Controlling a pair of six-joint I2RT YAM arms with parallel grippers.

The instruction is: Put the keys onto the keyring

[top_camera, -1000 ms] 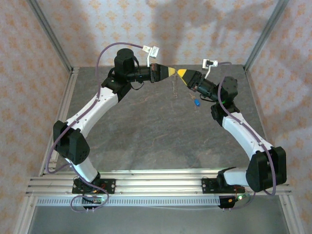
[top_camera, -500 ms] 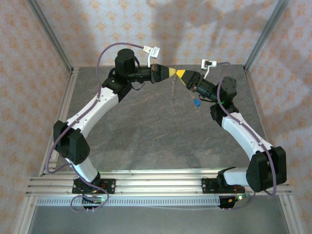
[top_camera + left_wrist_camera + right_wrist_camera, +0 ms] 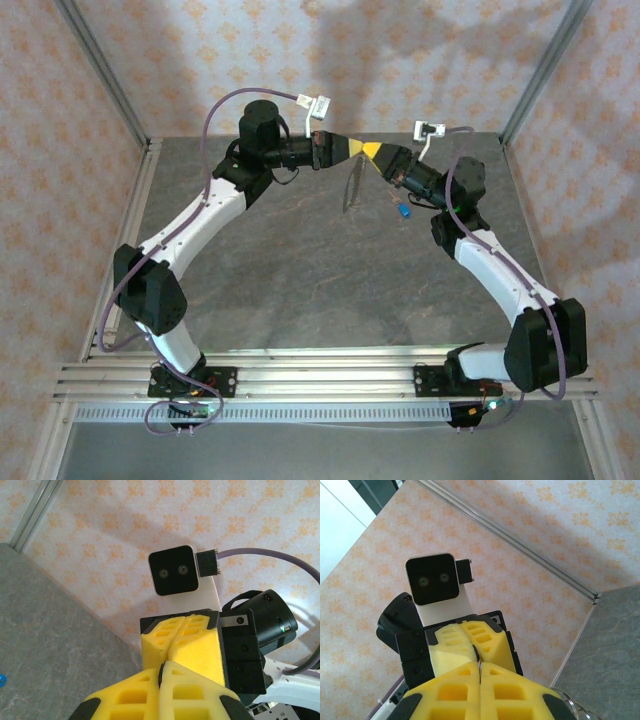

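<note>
Grippers nose to nose at the far end of the table (image 3: 300, 270), operator. Your left gripper (image 3: 355, 149) reaches in from the left, your right gripper (image 3: 371, 152) from the right, and the yellow tips touch in mid-air, raised off the grey surface. Look at your left wrist view: your own two yellow pads are pressed flat together, no gap along the seam. Right in front of them the right arm's pads are pressed together just the same, tip against tip with yours, and that arm's black camera (image 3: 173, 570) on its white plate stares back at you. Right wrist view tells the same story from the other side: both pairs closed, seams lined up, the left arm's camera (image 3: 432, 578) above them against the patterned wall (image 3: 545, 555). Now the keyring (image 3: 348, 186): from above it's a thin pale loop dangling just below the meeting point, a shade to the left-gripper side, hanging free over the table. Which pair of pads actually pinches it, I cannot tell; the contact is hidden behind the foam. And the key (image 3: 402, 211), blue head, lies on the table near the right gripper's wrist, apart from the ring and untouched by either gripper.
</note>
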